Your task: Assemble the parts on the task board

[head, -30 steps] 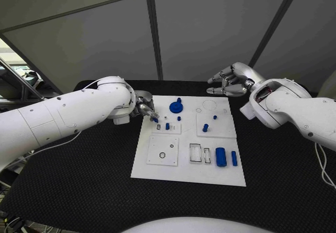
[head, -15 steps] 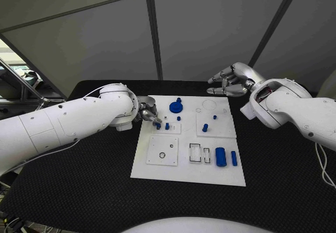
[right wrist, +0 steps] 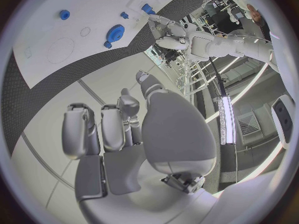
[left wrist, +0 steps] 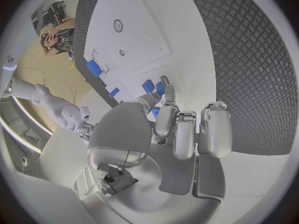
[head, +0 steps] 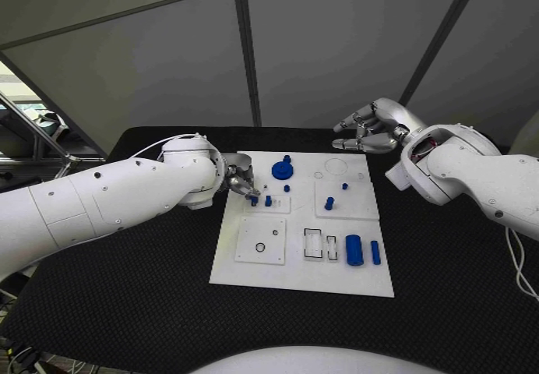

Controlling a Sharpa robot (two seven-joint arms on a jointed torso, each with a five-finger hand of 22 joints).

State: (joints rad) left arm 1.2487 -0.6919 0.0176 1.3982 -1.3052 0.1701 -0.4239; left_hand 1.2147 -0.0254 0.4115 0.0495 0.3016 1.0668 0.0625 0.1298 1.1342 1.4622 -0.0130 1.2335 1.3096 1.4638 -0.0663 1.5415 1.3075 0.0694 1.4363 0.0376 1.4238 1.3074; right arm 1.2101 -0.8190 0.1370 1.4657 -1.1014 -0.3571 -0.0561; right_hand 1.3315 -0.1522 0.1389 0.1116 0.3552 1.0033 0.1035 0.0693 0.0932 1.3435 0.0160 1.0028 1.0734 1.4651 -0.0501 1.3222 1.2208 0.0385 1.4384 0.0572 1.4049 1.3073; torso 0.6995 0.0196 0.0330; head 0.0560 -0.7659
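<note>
The board [head: 303, 269], a white plate, lies mid-counter [head: 135, 312] w/ blue parts spread over it. Left hand [head: 238, 178] sits at the board's left edge, far half, fingers [left wrist: 164, 115] pointing down onto the small raised plate there. Two short blue pegs [head: 261, 201] stand on that plate, side by side; the nearer one is right at the fingertips, touching or nearly so. In the left wrist view the thumb and one finger close in on a blue peg [left wrist: 149, 86] w/ the other fingers curled beside them, but can't tell if the peg is actually pinched or just touched. Right hand [head: 368, 131] hovers off the board's far right corner, above the counter, well apart from any part; fingers [right wrist: 112, 127] loosely curled, spaced apart, holding nothing. Rest of the parts: blue gear [head: 283, 171] at the board's far middle, w/ a small peg [head: 287, 188] just in front of it; an upright peg [head: 329, 204] on the right-hand plate, a tiny one [head: 345, 187] beyond it; two long cylinders [head: 363, 252] lying side by side at the near right, next to the rectangular slots [head: 320, 245]. Near-left plate [head: 261, 240] has a dark ring on it.
</note>
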